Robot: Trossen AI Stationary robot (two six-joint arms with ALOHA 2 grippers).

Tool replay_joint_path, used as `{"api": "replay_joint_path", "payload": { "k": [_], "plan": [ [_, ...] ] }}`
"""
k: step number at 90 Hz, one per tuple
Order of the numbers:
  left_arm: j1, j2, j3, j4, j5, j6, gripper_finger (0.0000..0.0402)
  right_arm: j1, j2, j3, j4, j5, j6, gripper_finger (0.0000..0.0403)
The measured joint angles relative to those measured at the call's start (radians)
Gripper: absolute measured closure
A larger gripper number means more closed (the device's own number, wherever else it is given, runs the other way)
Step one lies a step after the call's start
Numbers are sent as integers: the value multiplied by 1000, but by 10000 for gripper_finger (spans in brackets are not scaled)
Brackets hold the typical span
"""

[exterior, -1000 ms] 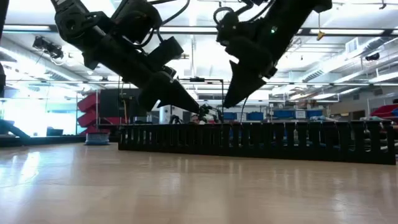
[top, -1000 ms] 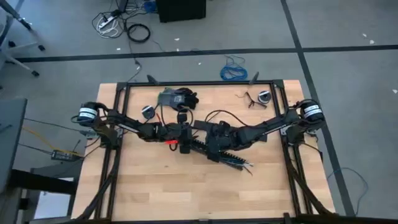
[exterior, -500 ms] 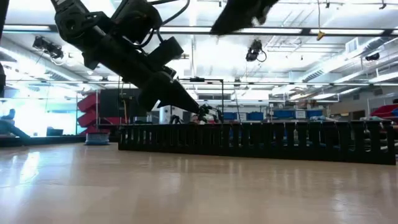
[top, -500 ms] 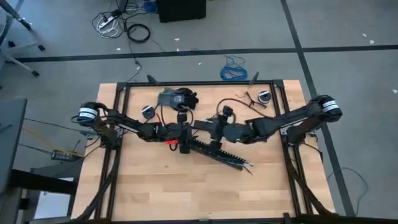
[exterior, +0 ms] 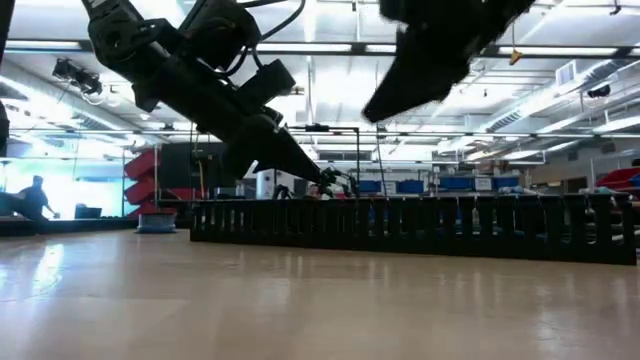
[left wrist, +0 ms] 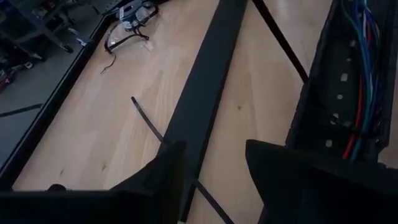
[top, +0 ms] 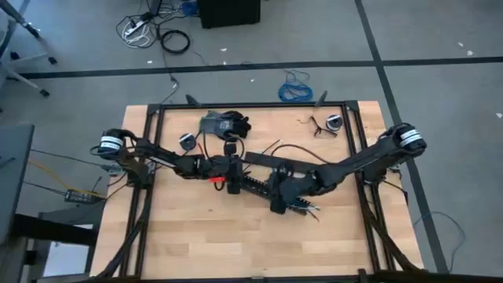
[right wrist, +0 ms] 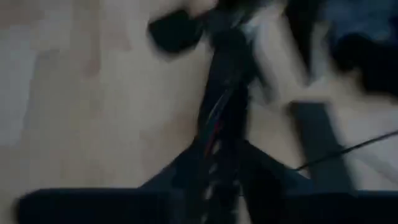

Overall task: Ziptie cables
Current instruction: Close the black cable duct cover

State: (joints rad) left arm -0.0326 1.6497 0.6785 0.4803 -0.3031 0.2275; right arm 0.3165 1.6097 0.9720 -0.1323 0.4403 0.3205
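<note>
Treat cables (left wrist: pixel 364 43) as light, limp, slippery, lying in duct (top: pixel 253 182) slanting from centre toward 4 o'clock, and pinch whole bunch near free ends, left gripper (top: pixel 233 178) released at duct's 10 o'clock end, right gripper (top: pixel 278 198) hovering mid-duct, clench untellable.

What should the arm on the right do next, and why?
Probably lower the right gripper gently toward the cables in the black slotted tray. It hangs above the tray and, in the low view, sits high off the table. The left gripper is open at the tray's other end, and a zip tie lies loose on the table, so nothing is bundled yet.
</note>
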Motion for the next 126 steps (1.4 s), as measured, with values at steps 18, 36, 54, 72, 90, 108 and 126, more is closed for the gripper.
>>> {"api": "replay_joint_path", "payload": {
  "k": [18,36,54,72,90,108,126],
  "plan": [
    [-2,0,0,-1,0,-6,239,-27,74,-28,50,-11,8,401],
    [-2,0,0,-1,0,-23,239,-33,85,-35,49,20,-12,402],
    [-2,0,0,-1,0,-24,239,-40,85,-35,-4,78,-7,402],
    [-2,0,0,-2,0,-24,239,-64,87,-35,-13,81,-7,402],
    [-2,0,0,-3,0,-23,239,-77,87,-61,34,68,-18,403],
    [-2,0,0,-2,-11,-3,239,-78,59,-61,-2,144,-53,403],
    [-3,-75,0,-63,-66,13,239,-78,-59,-61,-199,210,-28,403]
  ]
}}
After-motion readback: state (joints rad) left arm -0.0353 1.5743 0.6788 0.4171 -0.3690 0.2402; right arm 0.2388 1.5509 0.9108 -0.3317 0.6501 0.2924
